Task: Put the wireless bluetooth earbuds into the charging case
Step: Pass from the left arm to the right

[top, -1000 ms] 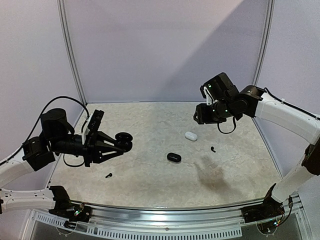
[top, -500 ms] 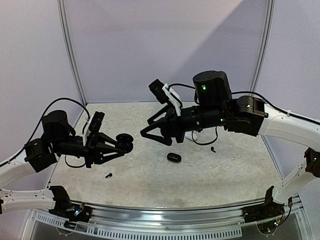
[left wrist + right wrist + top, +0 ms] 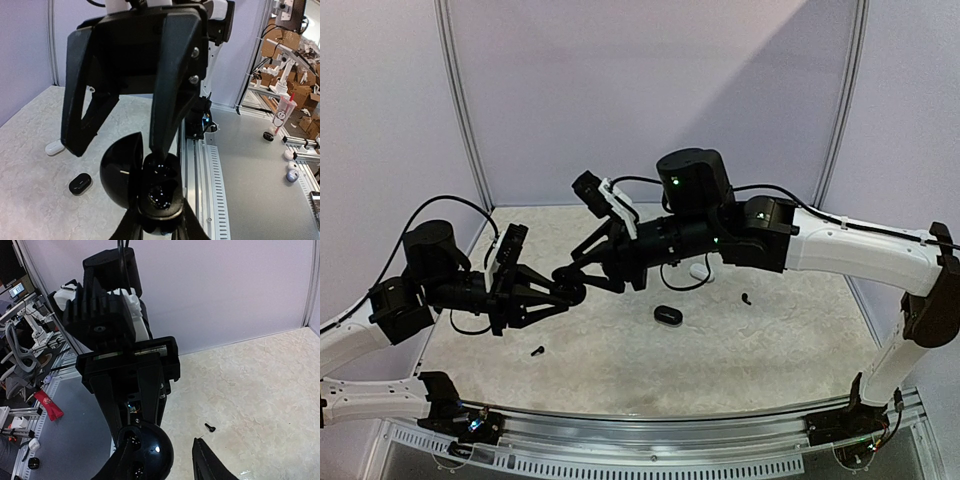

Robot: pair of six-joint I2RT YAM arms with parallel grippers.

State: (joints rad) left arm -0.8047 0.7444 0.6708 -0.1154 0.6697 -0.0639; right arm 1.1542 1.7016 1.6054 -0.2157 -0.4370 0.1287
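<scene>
My left gripper (image 3: 560,292) (image 3: 159,226) is shut on an open glossy black charging case (image 3: 576,291) (image 3: 159,192), held above the table's left side with its round lid (image 3: 117,170) swung aside. My right gripper (image 3: 586,279) (image 3: 162,465) is open and reaches across to the case. One of its fingers (image 3: 165,125) points into the case's upper socket, while the other stands off to the lid's side. Whether an earbud sits in the dark sockets I cannot tell. One black earbud (image 3: 537,351) (image 3: 210,427) lies on the table below the case, and another (image 3: 746,298) lies at the right.
A closed black case (image 3: 667,315) (image 3: 80,183) lies mid-table. A white case (image 3: 700,270) (image 3: 54,147) sits behind it, partly hidden by the right arm. The right arm spans the table's middle. Frame posts stand at the back corners.
The right arm has swung from the back right across to the left, bringing its open gripper onto the case. The left gripper and case have stayed still.
</scene>
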